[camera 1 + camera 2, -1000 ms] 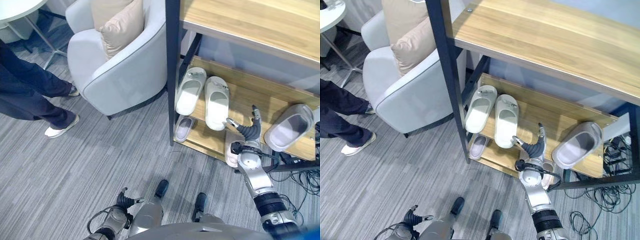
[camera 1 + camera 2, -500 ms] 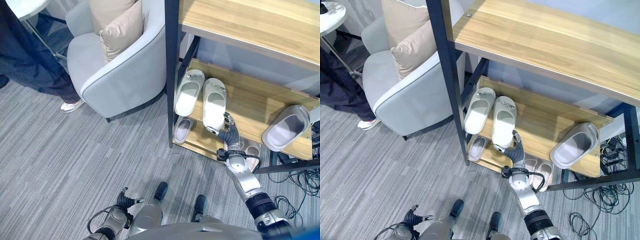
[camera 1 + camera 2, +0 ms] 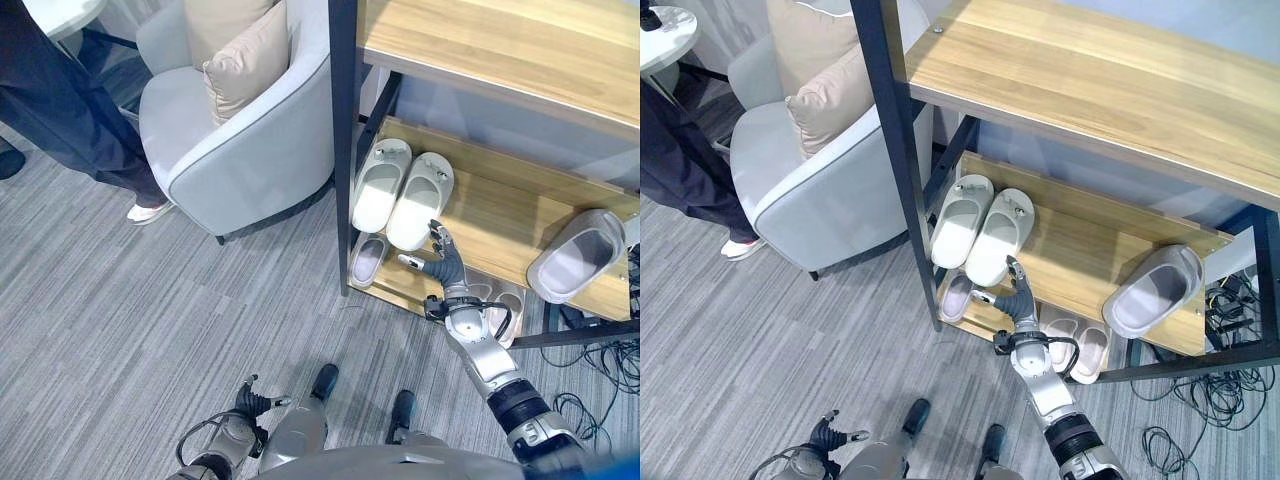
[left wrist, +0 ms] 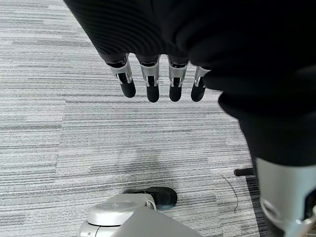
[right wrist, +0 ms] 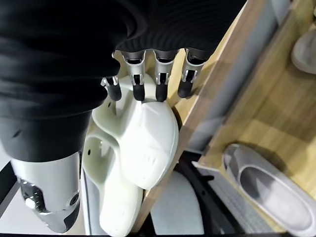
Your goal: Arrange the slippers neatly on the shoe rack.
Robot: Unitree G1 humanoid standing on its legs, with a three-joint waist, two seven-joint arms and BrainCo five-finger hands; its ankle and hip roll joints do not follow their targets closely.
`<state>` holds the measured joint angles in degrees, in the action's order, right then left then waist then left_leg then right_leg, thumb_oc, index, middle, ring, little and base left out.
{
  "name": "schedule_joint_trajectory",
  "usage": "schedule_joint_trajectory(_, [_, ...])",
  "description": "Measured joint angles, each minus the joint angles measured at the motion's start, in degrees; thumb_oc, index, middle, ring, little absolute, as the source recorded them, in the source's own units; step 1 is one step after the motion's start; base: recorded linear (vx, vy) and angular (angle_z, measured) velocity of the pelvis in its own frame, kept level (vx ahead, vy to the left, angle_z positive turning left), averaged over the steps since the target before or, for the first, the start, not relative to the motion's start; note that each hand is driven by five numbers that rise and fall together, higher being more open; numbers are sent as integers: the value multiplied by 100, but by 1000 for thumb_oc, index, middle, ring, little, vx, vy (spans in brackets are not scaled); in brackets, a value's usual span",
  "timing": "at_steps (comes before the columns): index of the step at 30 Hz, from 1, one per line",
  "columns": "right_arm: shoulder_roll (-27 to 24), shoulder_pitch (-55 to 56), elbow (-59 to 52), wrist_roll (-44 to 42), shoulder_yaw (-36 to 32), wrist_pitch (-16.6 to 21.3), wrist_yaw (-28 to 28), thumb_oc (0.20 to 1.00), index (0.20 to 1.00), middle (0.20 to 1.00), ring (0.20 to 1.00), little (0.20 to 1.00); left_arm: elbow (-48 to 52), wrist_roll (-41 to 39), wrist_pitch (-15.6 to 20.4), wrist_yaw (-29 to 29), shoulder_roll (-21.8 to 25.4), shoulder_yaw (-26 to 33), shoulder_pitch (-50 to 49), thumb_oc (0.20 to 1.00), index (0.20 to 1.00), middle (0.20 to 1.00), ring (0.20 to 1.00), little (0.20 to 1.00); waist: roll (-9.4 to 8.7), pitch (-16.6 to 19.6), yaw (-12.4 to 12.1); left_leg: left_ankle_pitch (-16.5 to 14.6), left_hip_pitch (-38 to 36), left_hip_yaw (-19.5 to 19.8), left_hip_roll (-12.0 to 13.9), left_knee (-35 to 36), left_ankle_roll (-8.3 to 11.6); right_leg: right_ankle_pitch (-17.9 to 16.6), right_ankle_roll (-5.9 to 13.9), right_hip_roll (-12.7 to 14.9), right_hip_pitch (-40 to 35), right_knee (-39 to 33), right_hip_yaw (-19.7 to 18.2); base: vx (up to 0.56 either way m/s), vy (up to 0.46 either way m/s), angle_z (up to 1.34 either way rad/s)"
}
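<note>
Right hand point(image 3: 441, 265), fingers straight, beside pale slipper point(image 3: 420, 199) on shoe rack point(image 3: 500, 205).

- Bright, even indoor light on the grey carpet point(image 3: 150, 330); shadows soft, with a dim patch under the armchair point(image 3: 240, 150)
- Shoe rack point(image 3: 1100, 90) top shelf pale with mild sheen; lower shelves shaded
- Right hand point(image 5: 148, 84) cover close and black, nearly detail-less; pale slipper point(image 5: 143, 143) beside it slightly soft
</note>
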<state>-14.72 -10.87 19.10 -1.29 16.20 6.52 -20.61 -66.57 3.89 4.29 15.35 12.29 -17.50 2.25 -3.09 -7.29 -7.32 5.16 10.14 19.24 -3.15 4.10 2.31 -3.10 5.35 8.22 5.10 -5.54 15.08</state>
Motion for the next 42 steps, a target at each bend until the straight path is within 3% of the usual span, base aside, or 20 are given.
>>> schedule_joint_trajectory(5, [-377, 29, -603, 715, -554, -36, -400, 1000, 1000, 1000, 1000, 1000, -2, 5, 0, 1, -33, 25, -62, 1000, 1000, 1000, 1000, 1000, 81, 13, 27, 15, -133, -1, 13, 111, 12, 26, 24, 6, -89, -6, 0, 0, 0, 0])
schedule_joint_trajectory(8, [-714, -77, -1049, 1420, -1277, -52, -851, 1000, 1000, 1000, 1000, 1000, 57, 170, 19, -5, -31, 22, -102, 1000, 1000, 1000, 1000, 1000, 123, 0, 30, 30, -146, -1, 10, 112, -9, 28, 28, 11, -100, -6, -2, 0, 0, 0])
schedule_joint_trajectory(17, [-1555, -294, 628, 1843, -2084, -692, -1469, 1000, 1000, 1000, 1000, 1000, 9, 229, 122, -165, 35, 7, -111, 1000, 1000, 1000, 1000, 1000, 120, -6, 88, 32, -117, -10, 27, 113, -12, 36, 40, -3, -62, -8, -7, 1, -12, -1])
schedule_joint_trajectory(24, [-1509, -281, 664, 1838, -2262, -992, -1804, 1000, 1000, 1000, 1000, 1000, 3, 225, 133, -157, -28, -2, -116, 1000, 1000, 1000, 1000, 1000, 229, -92, 186, 33, -110, -25, 30, 116, -14, 40, 45, -3, -41, -9, -24, 2, -3, -1])
schedule_joint_trajectory(27, [-633, -119, 643, 1555, -2248, -1024, -1853, 1000, 1000, 1000, 1000, 1000, 0, 212, 95, -127, -45, -7, -98, 1000, 1000, 1000, 1000, 1000, 259, -115, 251, 22, -112, -98, 34, 118, -8, 40, 44, -3, -11, -8, -88, 26, -16, -10])
schedule_joint_trajectory(29, [-388, -12, 659, 1305, -2230, -1046, -1839, 1000, 1000, 1000, 1000, 1000, 3, 209, 90, -124, -40, -7, -104, 1000, 1000, 1000, 1000, 1000, 256, -125, 300, 22, -107, -116, 30, 118, -9, 38, 42, 3, -2, -7, -102, 31, -10, -5])
schedule_joint_trajectory(35, [-231, 81, 637, 398, -2202, -706, -1804, 1000, 1000, 1000, 1000, 1000, -2, 169, -15, -116, 15, 7, -103, 1000, 1000, 1000, 1000, 1000, 127, -91, 355, 22, -139, -167, 38, 118, -8, 21, 34, -3, -17, -7, -155, 9, -4, -2])
schedule_joint_trajectory(42, [-162, -167, 677, -971, -1683, -259, -1307, 1000, 1000, 1000, 1000, 1000, -111, 111, -65, -118, 64, 7, -107, 1000, 1000, 1000, 1000, 1000, 9, -3, 357, 22, -172, -226, 48, 118, -8, -4, 25, -9, -25, -5, -207, 3, 5, -4])
